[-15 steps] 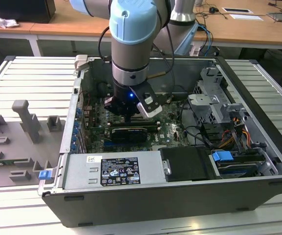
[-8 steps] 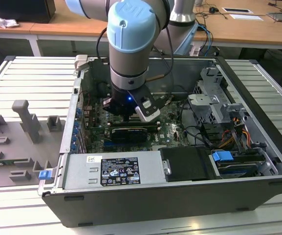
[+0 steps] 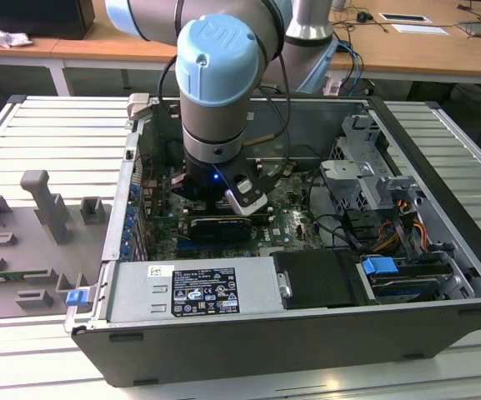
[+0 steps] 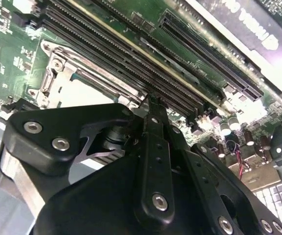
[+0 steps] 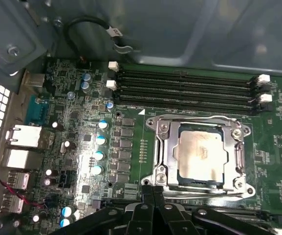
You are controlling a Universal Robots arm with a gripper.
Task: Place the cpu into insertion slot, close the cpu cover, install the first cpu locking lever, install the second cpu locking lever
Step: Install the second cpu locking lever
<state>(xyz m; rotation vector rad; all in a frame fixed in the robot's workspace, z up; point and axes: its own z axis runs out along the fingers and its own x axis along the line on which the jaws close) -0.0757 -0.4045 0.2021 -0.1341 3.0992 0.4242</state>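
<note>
A grey computer case (image 3: pixel 307 333) lies open on a slatted metal table (image 3: pixel 48 133), with the robot arm (image 3: pixel 219 92) reaching straight down into it over the green motherboard (image 5: pixel 82 147). Four long black memory slots (image 5: pixel 184 90) run across the board just beside the insertion slot (image 5: pixel 199 154), whose silver rim frames it on all sides. The cpu cover (image 5: pixel 166 152) lies flat and closed over the slot, its cut-out middle leaving the chip exposed. The cpu (image 5: pixel 200 152) sits seated in the slot, its pale metal top showing through the cover's opening; in the second wrist view the same socket (image 4: pixel 82 81) appears beyond the black finger linkage. The gripper (image 5: pixel 153 188) hovers just at the socket's edge, its two fingertips (image 5: pixel 146 186) pressed together with nothing between them. A wire locking lever (image 5: pixel 199 119) runs along the side of the socket nearest the memory slots.
</note>
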